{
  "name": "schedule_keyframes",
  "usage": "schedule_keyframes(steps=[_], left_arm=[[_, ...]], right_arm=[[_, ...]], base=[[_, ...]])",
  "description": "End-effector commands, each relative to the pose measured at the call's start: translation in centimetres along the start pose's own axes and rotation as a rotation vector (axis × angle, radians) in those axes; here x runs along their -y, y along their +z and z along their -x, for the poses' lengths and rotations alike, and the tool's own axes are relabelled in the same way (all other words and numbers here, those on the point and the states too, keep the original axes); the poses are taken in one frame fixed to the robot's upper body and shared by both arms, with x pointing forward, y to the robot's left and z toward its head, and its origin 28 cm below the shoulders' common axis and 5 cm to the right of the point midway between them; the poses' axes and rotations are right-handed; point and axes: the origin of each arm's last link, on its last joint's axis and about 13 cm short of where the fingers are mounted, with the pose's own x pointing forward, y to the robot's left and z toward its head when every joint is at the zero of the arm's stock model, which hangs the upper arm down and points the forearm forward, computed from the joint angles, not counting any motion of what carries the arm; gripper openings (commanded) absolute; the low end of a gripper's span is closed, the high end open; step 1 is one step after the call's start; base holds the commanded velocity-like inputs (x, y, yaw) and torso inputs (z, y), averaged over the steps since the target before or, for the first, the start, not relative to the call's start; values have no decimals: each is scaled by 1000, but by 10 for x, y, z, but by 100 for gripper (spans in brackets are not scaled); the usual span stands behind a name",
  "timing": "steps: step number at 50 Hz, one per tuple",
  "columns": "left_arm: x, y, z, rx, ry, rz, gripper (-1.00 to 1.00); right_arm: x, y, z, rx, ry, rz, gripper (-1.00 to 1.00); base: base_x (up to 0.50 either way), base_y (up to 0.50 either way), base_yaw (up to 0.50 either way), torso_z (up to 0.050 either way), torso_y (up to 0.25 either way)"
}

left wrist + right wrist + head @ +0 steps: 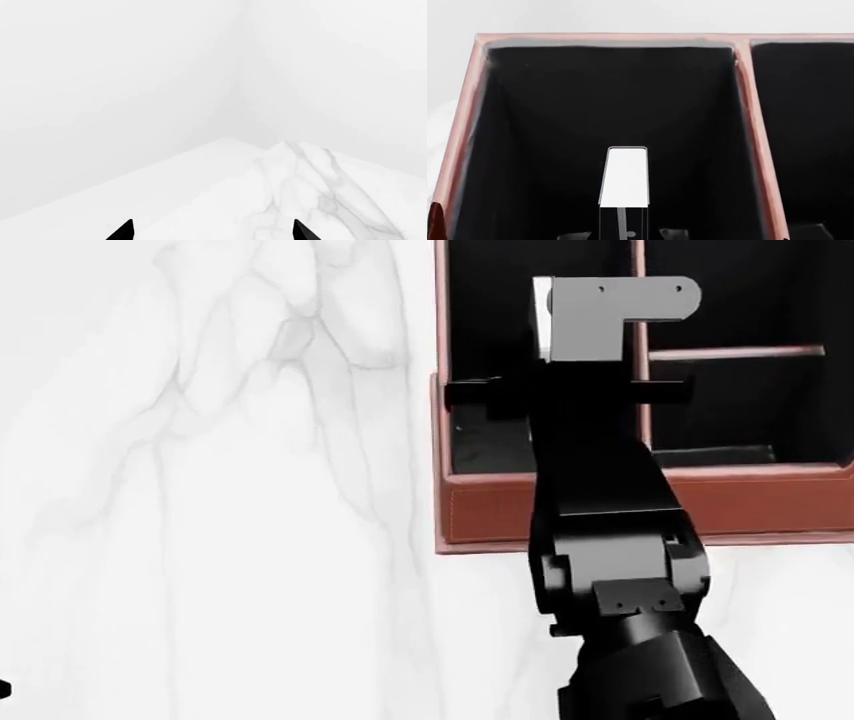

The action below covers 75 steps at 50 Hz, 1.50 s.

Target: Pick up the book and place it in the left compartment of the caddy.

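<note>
One caddy sits on the white marble table. One right gripper hangs over the left compartment, fingers clamped on one book, which stands on edge, white pages showing. One left gripper points across bare marble, its two fingertips spread apart.

Left compartment wide open all round the book; only the caddy walls hem it in
</note>
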Motion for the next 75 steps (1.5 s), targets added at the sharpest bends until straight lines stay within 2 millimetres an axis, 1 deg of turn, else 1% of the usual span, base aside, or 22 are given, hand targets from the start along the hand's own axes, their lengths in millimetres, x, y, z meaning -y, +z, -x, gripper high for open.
schedule_keyframes(steps=[1, 10, 22, 23, 28, 35, 39, 48, 50, 52, 62, 65, 68, 71, 75], left_arm=[[0, 4, 6, 14, -32, 0, 100], [0, 6, 7, 16, -33, 3, 100], [-1, 6, 7, 16, -32, 5, 100], [-1, 6, 7, 16, -32, 5, 100], [-1, 7, 7, 17, -34, 6, 100], [0, 7, 8, 19, -36, 4, 100], [-1, 7, 8, 19, -36, 5, 100], [0, 8, 8, 19, -37, 7, 100], [0, 8, 8, 19, -37, 7, 100], [0, 8, 8, 20, -39, 6, 100], [0, 8, 8, 21, -40, 7, 100], [0, 9, 8, 22, -40, 8, 100], [0, 9, 8, 23, -42, 7, 100], [0, 9, 8, 23, -43, 6, 100], [1, 8, 9, 24, -48, 4, 100]], right_arm=[[-9, -8, 0, 32, 80, 32, -100], [-9, -14, 1, 11, 77, 23, -100], [-8, -14, 1, 14, 68, 23, -100], [-8, -14, 1, 14, 65, 24, 100], [-9, -10, 0, 40, 64, 28, 100], [-14, 2, -2, 154, 48, 55, 100], [-18, 7, 0, 185, 45, 75, 100], [-25, 22, 28, 278, 65, 86, 100], [-26, 23, 31, 285, 66, 89, 100], [-27, 27, 39, 309, 69, 93, 100], [-32, 38, 62, 378, 76, 120, 100], [-32, 40, 66, 390, 76, 124, 100], [-33, 47, 78, 430, 73, 135, 100], [-35, 50, 86, 457, 71, 150, 100], [-39, 54, 101, 510, 43, 197, 100]], base=[[0, 0, 0, 0, 0], [0, 0, 0, 0, 1], [0, 0, 0, 0, 1], [0, 0, 0, 0, 10], [0, 0, 0, 0, 0], [0, 0, 0, 0, 0], [0, 0, 0, 0, 0], [0, 0, 0, 0, 0], [0, 0, 0, 0, 0], [0, 0, 0, 0, 0], [0, 0, 0, 0, 0], [0, 0, 0, 0, 0], [0, 0, 0, 0, 0], [0, 0, 0, 0, 0], [0, 0, 0, 0, 0]])
